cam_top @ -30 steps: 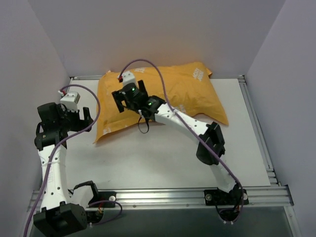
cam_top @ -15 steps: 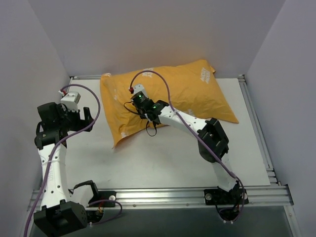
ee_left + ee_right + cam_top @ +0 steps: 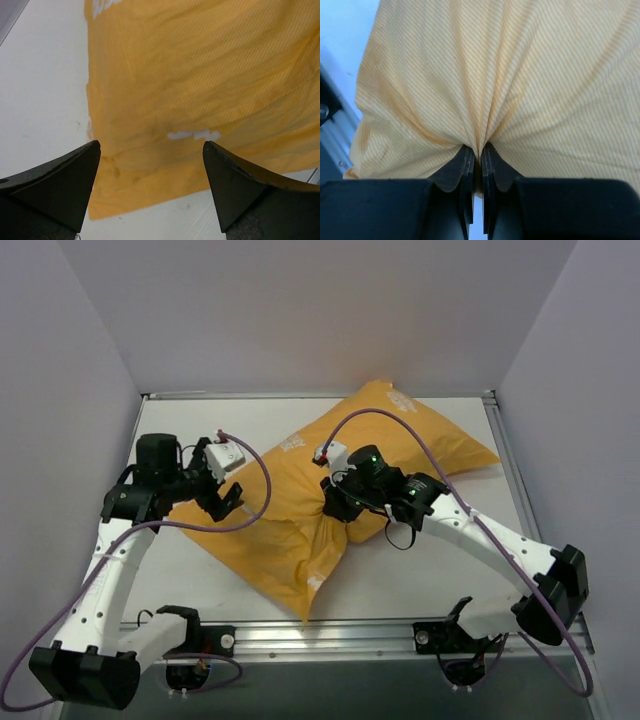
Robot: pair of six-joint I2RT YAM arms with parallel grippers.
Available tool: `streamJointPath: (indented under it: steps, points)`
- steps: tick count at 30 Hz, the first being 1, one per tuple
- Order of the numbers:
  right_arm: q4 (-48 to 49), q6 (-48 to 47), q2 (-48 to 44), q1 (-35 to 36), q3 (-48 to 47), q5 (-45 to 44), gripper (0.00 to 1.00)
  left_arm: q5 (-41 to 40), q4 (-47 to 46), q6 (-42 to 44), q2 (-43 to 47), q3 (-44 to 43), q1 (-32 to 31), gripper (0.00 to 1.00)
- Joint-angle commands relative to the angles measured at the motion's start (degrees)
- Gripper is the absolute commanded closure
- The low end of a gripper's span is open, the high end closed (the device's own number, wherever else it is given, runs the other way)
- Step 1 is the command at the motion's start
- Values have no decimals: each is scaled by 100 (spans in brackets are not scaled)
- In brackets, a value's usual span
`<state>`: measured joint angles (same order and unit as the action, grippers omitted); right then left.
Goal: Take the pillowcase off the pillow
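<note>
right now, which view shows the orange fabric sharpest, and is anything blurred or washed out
Right wrist: pillowcase weave crisp where the right pincer pinches it, rail at left soft. Left wrist: weave clear, table pale, left pincer a dark silhouette. Top external: even light, soft shadows, no glare.

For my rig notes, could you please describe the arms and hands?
White links with black joints. The left hand and right hand are black, with dark wedge-shaped fingers. A purple cable trails along each arm; a white box sits by each wrist; green lights glow on the right arm.
</note>
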<state>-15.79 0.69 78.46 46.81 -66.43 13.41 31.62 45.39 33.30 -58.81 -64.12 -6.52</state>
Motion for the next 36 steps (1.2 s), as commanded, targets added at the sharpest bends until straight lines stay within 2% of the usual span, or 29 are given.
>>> streamJointPath:
  steps: [1, 2, 3, 4, 5, 7, 8, 9, 10, 11, 12, 14, 18, 19, 20, 21, 22, 23, 24, 25, 26, 27, 28, 31, 32, 34, 35, 36]
  points:
    - [-11, -157, -559, -154, 60, 848, 100, 152, 610, 1141, -228, -426, -777, 6]
    - [-46, -113, -655, -198, 78, 647, 99, 47, 934, 1413, -228, -391, -1285, 6]
    - [-134, 113, -682, -259, 87, 524, 86, -162, 1076, 1912, -228, -347, -1481, 6]
    - [-196, 238, -682, -451, 87, 453, 53, -260, 1199, 2091, -254, -208, -1605, 6]
    - [-292, 352, -665, -566, 69, 417, 39, -340, 1366, 2215, -280, -137, -1693, 6]
    - [-608, 896, -691, -830, 52, 286, 22, -376, 1464, 2488, -333, -22, -1712, 6]
    - [-731, 1107, -735, -1092, 69, 111, 20, -367, 1464, 2541, -333, 74, -1721, 6]
    - [-1002, 1561, -805, -1199, 78, -500, 6, -349, 1386, 2489, -351, 110, -1729, 6]
    - [-1153, 1792, -962, -1313, 113, -854, 0, -340, 1246, 2367, -368, 153, -1729, 6]
    - [-1320, 1995, -1025, -1593, 122, -1179, 0, -358, 957, 2270, -395, 215, -1729, 6]
    - [-1608, 2223, -1112, -1744, 148, -1931, 0, -358, 815, 2147, -421, 250, -1729, 6]
    - [-1699, 2795, -1323, -2069, 453, -2377, 0, -314, 508, 2119, -570, 312, -1747, 6]
    - [-658, 2981, -1281, -2964, 1202, -1905, 1, -683, -56, 1751, -913, 435, -1826, 6]
    - [-462, 2990, -976, -3045, 1281, -1799, 3, -709, -91, 1750, -974, 444, -1835, 2]
    - [-251, 2955, -772, -3098, 1308, -1763, 7, -709, -83, 1785, -975, 435, -1835, 8]
    - [195, 2894, -544, -3125, 1256, -1676, 26, -657, -48, 1846, -966, 444, -1844, 20]
    - [391, 2815, -28, -3125, 1169, -1571, 40, -648, -13, 1864, -923, 479, -1852, 32]
    - [802, 2762, 246, -3116, 1029, -1082, 53, -631, 101, 1891, -896, 497, -1870, 57]
    - [1006, 2753, 554, -3108, 592, -790, 73, -604, 154, 1934, -870, 540, -1870, 67]
    - [1164, 2761, 1192, -3038, 301, -526, 80, -595, 216, 1952, -808, 593, -1879, 75]
    - [1288, 2787, 1512, -2950, -50, -106, 84, -586, 277, 1952, -764, 733, -1888, 89]
    - [1376, 2788, 1863, -2836, -471, 64, 89, -578, 304, 1935, -720, 812, -1896, 94]
    - [1334, 2727, 2510, -2687, -1468, 187, 90, -525, 330, 1909, -598, 883, -1905, 98]
    - [877, 2288, 3375, -1879, -3142, 276, 89, -202, 550, 1742, -343, 1015, -1949, 98]
    - [780, 2217, 3839, -1546, -4087, 285, 88, -104, 655, 1689, -281, 1024, -1958, 98]
    - [657, 2137, 4333, -1324, -4805, 425, 84, 28, 691, 1444, -149, 1042, -1967, 98]
    - [656, 2163, 4423, -1245, -5261, 460, 82, 107, 647, 1347, -131, 1042, -1958, 98]
    - [569, 2190, 4494, -1192, -5396, 452, 68, 125, 586, 1050, -105, 1033, -1967, 98]
